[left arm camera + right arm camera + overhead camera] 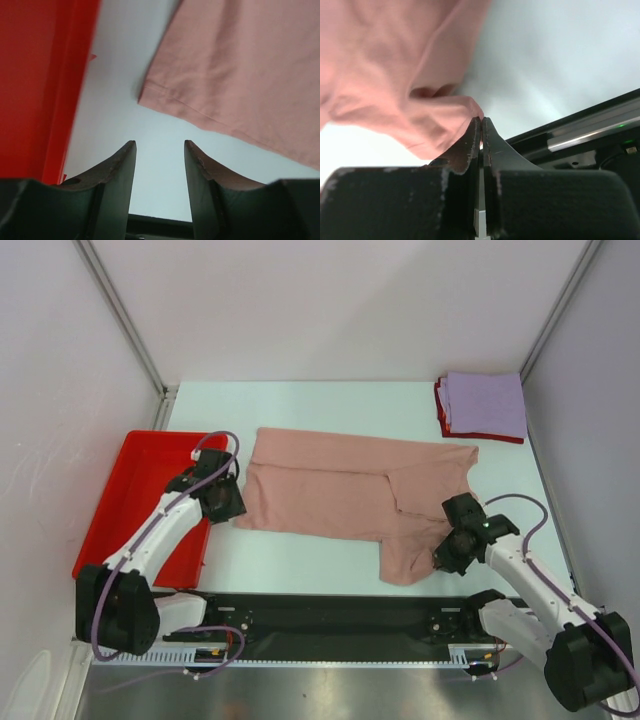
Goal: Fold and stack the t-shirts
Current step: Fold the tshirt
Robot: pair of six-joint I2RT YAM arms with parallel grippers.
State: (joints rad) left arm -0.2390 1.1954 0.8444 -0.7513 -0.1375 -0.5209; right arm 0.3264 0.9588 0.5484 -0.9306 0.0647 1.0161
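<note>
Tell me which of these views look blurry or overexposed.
Top external: evenly lit and sharp across the pink t-shirt. Left wrist: shirt hem crisp, red tray soft. Right wrist: cloth near the lens blurred, table blown out white at lower left.

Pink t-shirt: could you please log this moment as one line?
pink t-shirt: spread, partly folded | left claw: open, beside shirt edge | right claw: shut on shirt's near flap

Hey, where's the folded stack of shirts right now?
In the top view, the folded stack sits at the far right corner of the table, beyond the spread pink t-shirt.
</note>
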